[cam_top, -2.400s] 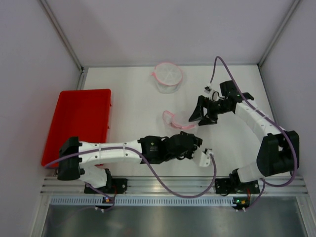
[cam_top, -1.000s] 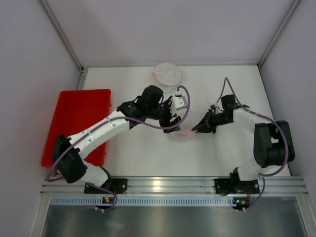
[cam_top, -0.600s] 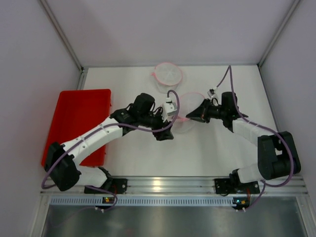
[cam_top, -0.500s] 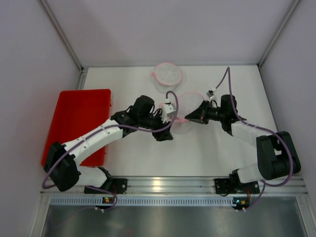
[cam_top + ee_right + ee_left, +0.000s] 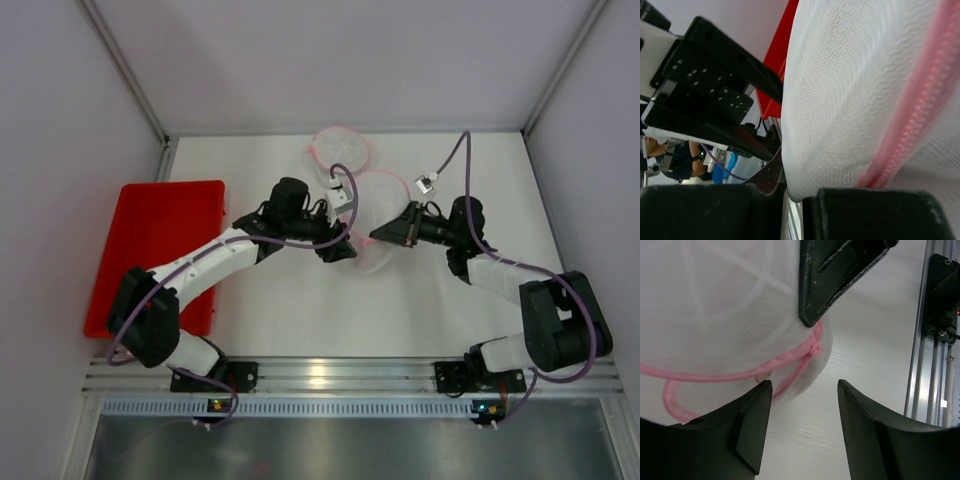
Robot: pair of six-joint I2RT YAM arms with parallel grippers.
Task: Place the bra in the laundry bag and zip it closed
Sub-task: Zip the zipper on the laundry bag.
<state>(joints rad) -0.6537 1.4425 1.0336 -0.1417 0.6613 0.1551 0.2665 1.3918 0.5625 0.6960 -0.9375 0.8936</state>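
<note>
The laundry bag (image 5: 375,205) is a white mesh dome with a pink zipper, held up off the table in the middle. My right gripper (image 5: 380,238) is shut on its mesh edge (image 5: 840,125), just beside the zipper (image 5: 912,120). My left gripper (image 5: 337,248) is open at the bag's left side. In the left wrist view its fingertips (image 5: 765,390) stand just short of the bag's lower rim (image 5: 790,357), with bare table between them. The bra is not visible anywhere; whether it lies inside the mesh I cannot tell.
A second round white mesh thing with a pink rim (image 5: 340,150) sits at the back of the table, close behind the held bag. A red tray (image 5: 160,250) lies at the left. The right gripper's finger (image 5: 840,275) hangs at the top of the left wrist view.
The right gripper has lifted the bag off the table and carried it back and left, and the bag has puffed into a dome. The left gripper opened a little wider and stayed at its left side.
</note>
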